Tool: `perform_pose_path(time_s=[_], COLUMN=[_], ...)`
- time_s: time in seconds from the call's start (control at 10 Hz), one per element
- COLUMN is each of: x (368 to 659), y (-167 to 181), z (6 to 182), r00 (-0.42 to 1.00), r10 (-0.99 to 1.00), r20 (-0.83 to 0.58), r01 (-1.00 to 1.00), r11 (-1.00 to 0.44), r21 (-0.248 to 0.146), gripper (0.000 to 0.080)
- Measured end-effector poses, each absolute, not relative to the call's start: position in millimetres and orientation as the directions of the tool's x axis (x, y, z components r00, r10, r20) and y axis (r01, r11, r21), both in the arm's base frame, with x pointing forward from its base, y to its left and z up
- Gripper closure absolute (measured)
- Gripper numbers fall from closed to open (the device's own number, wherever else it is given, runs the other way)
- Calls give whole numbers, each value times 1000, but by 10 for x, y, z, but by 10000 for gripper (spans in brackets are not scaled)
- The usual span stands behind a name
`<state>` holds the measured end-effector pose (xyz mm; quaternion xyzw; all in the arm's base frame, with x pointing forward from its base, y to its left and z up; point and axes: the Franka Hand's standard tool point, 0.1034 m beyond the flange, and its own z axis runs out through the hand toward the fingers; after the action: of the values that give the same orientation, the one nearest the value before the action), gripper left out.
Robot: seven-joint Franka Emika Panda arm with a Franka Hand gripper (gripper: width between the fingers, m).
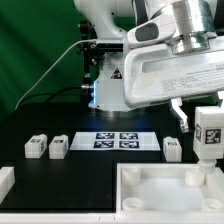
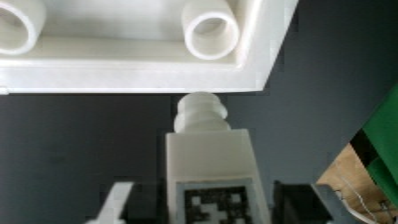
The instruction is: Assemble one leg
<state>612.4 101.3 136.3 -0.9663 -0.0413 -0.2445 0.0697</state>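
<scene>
My gripper point(image 1: 208, 128) is shut on a white leg point(image 1: 209, 135) with a black-and-white marker tag. It holds the leg upright just above the far right corner of the large white tray point(image 1: 160, 195). In the wrist view the leg point(image 2: 208, 150) sits between my fingers point(image 2: 121, 205), its round tip pointing at the tray's rim point(image 2: 143, 75) below a corner socket point(image 2: 214, 35). The tip hangs just outside the rim. Three more legs lie on the black table: two at the exterior view's left point(image 1: 36, 147) point(image 1: 59, 148) and one near the tray point(image 1: 172, 148).
The marker board point(image 1: 116, 141) lies on the table in front of the robot base point(image 1: 110, 85). A small white block point(image 1: 5, 180) sits at the exterior view's left edge. A second tray socket point(image 2: 15, 30) shows in the wrist view.
</scene>
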Motion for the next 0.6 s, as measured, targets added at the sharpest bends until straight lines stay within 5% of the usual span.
perform_pose_path(time_s=[0.3, 0.6], x=[6124, 6144], y=[1042, 1078], z=[1099, 1028], r00=[876, 878], r10=[35, 38], r20=[481, 478], r01=[106, 110], r11=[-987, -986], r21=[-122, -124], gripper=[512, 512])
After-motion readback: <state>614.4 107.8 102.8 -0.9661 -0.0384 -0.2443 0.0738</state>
